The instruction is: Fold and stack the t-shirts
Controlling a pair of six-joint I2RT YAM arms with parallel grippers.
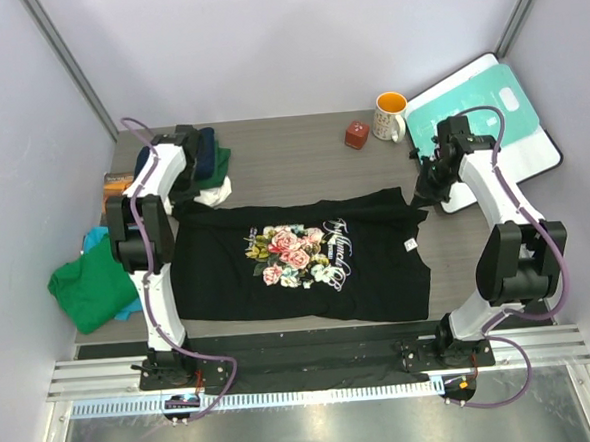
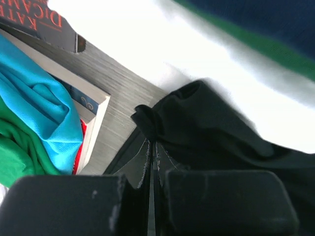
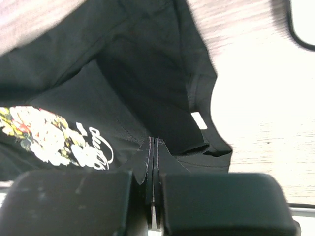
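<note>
One black shirt (image 1: 298, 271) lies spread flat on the tabletop (image 1: 300, 145), rose print up. Left wrist: left gripper (image 2: 152, 150) closed, pinching a bunched corner of it. Right wrist: right gripper (image 3: 152, 145) clamped on its edge.

The black t-shirt (image 1: 379, 276) in the middle of the frame is soft, matt cloth with a flat printed rose design. The table (image 1: 291, 156) under it shows matt grey wood grain. At upper right the mug (image 1: 392, 115) looks like glossy ceramic. At left the green t-shirt (image 1: 89, 289) is matt cloth. Along the bottom the rail (image 1: 94, 379) is pale metal.
</note>
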